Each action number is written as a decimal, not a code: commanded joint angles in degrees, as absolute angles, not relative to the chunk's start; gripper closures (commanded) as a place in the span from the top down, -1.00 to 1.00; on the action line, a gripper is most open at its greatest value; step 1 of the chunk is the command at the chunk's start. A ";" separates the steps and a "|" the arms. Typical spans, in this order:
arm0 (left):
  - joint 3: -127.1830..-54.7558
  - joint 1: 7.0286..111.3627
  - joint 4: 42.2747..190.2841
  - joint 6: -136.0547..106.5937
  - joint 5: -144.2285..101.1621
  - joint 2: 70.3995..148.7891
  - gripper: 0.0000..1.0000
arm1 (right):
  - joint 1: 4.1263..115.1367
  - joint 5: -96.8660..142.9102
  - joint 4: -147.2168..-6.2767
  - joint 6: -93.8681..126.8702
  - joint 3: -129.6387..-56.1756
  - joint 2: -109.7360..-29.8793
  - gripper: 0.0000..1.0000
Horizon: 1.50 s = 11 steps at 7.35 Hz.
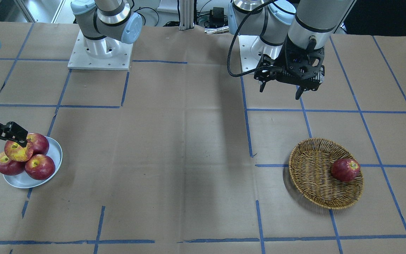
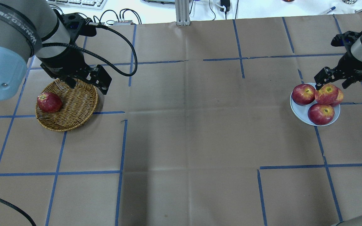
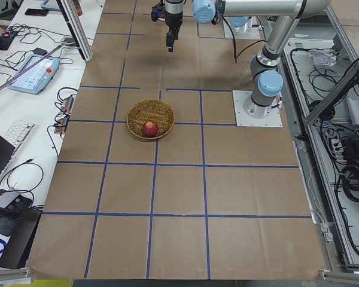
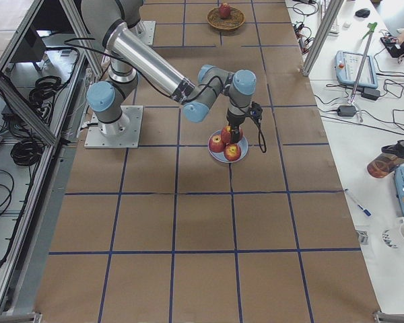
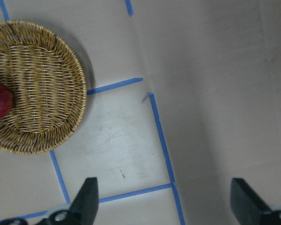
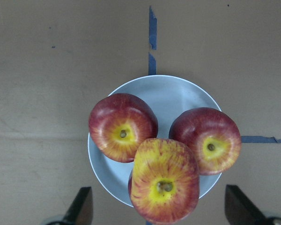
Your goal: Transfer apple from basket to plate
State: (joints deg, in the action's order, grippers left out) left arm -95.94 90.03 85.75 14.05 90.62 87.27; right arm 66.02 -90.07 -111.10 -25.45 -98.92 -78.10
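The apple [image 1: 18, 151], light red with yellow streaks, lies on top of three darker red apples on the pale plate [image 1: 56, 155]. It also shows in the overhead view [image 2: 326, 94] and the right wrist view [image 6: 165, 186]. My right gripper [image 2: 331, 83] is open just above it, fingers [image 6: 84, 204] spread wide to either side and not touching. The wicker basket [image 2: 77, 103] holds one dark red apple [image 2: 49, 102]. My left gripper [image 2: 87, 86] is open and empty high above the table to the right of the basket.
The table is covered in brown paper with blue tape lines. The plate [image 2: 298, 111] is at the robot's right end, the basket [image 1: 312, 173] at its left end, with a wide stretch of table between them. The arm bases stand at the robot's side.
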 commanded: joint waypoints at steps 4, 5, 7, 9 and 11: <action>-95.98 90.00 85.78 14.06 90.62 87.28 0.98 | 79.95 -90.18 -89.32 -8.32 -89.38 -87.35 1.00; -95.89 90.09 85.78 14.06 90.62 87.28 0.98 | 83.29 -90.00 -89.12 -3.48 -89.56 -88.67 1.00; -95.98 90.09 85.78 14.06 90.62 87.28 0.98 | 89.19 -90.70 -89.30 2.88 -89.65 -89.03 1.00; -95.98 90.00 85.78 14.06 90.62 87.28 0.98 | 89.03 -90.18 -89.30 2.12 -89.82 -89.29 1.00; -95.98 90.00 85.78 14.06 90.62 87.28 0.98 | 89.03 -90.09 -89.38 2.11 -89.56 -89.38 1.00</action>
State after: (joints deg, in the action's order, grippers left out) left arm -95.97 90.01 85.78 14.06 90.61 87.28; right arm 88.99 -90.18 -89.30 2.14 -89.66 -89.32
